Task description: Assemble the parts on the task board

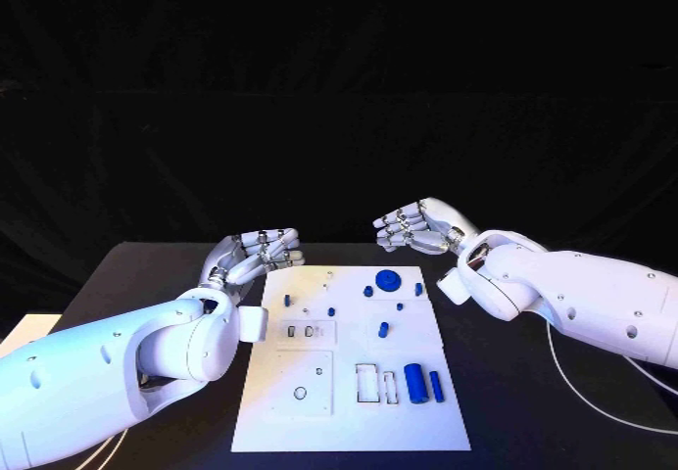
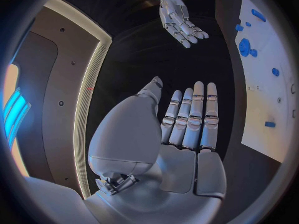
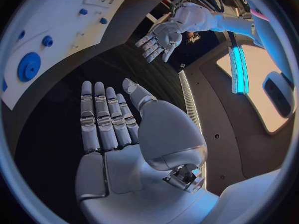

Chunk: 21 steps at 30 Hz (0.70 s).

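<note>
White board: flat matte board (image 1: 354,411), rectangular, lies mid table (image 1: 169,264), between the two hands.
Table: black, dull surface.
Parts: small blue pieces on the board; round toothed gear (image 1: 389,277) at the far end, fat cylinder (image 1: 415,382) and thin bar (image 1: 437,386) near the close right corner, small pegs (image 1: 383,330) mid-board.
Slots: rectangular cut-outs (image 1: 367,382) beside the cylinder, oval hole (image 1: 301,393) at close left.
Left hand: silver jointed metal left hand (image 1: 259,252) hovers off the board's far left corner, fingers straight and side by side, holds nothing.
Right hand: right hand (image 1: 414,227) beyond the far right corner, fingers extended, empty.
</note>
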Motion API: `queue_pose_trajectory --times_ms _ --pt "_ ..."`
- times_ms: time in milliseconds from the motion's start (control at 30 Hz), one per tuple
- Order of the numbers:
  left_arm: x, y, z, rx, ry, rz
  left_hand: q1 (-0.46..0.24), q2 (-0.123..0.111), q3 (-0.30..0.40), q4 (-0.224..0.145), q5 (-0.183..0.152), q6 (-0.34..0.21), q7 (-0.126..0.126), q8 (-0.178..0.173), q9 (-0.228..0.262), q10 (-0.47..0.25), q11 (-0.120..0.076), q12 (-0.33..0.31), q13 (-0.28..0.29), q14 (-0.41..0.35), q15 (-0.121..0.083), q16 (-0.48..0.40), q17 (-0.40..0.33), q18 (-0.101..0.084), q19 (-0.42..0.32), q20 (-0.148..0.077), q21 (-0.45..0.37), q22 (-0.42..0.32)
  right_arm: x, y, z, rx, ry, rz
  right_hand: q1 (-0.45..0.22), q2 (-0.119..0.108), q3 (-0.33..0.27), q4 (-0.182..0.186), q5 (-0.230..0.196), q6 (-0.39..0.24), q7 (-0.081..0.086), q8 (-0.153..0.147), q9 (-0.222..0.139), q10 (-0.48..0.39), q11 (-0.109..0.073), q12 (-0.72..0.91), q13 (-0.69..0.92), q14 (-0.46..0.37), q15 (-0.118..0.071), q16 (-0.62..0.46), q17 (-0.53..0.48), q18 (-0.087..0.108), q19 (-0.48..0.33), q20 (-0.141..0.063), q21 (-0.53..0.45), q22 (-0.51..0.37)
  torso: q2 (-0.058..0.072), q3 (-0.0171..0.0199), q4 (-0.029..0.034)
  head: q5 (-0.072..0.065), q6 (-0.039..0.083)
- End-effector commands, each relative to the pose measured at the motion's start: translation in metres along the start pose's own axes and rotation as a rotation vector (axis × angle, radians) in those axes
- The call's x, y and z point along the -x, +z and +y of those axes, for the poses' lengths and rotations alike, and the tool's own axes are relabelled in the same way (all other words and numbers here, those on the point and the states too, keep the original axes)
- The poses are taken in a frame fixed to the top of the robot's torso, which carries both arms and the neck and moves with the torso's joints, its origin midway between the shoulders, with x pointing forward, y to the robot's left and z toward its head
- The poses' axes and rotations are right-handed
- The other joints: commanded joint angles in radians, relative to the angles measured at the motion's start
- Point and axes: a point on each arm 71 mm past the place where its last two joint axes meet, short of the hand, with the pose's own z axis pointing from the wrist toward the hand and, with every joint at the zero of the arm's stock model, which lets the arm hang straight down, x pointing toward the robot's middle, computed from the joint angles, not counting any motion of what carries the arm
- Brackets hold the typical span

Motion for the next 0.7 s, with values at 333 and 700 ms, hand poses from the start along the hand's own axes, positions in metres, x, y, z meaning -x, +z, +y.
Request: queue_pose_trajectory --times_ms 333,700 --pt "-0.017 -0.017 -0.009 0.067 -0.127 0.112 0.006 0.008 -0.013 -0.021 -0.006 0.019 -0.005 -0.01 -0.002 0.025 -0.005 -0.018 0.0 0.03 -0.006 -0.012 0.011 0.02 0.031 -0.006 0.006 -0.007 0.002 0.004 0.01 0.009 -0.622 0.182 0.012 -0.065 0.029 -0.013 -0.042 0.126 -0.059 0.002 0.003 0.181 -0.08 -0.012 0.003 0.412 -0.124 0.157 0.128 0.013 0.297 -0.146 0.268 0.128 0.067 -0.0125 0.0366 -0.047 0.021" --pt "-0.031 -0.029 -0.018 0.065 -0.151 0.169 0.003 0.005 -0.024 -0.028 -0.007 0.021 0.0 -0.016 -0.002 0.027 -0.002 -0.025 0.0 0.025 -0.004 -0.025 0.012 0.019 0.033 -0.005 0.002 -0.011 -0.003 0.008 0.005 -0.077 -0.868 0.257 -0.044 -0.124 0.08 0.037 -0.084 0.112 -0.088 -0.002 0.003 0.138 -0.091 -0.014 0.003 0.421 -0.137 0.596 0.462 0.01 0.308 -0.156 0.511 0.282 0.098 -0.0153 0.0579 -0.061 0.033"
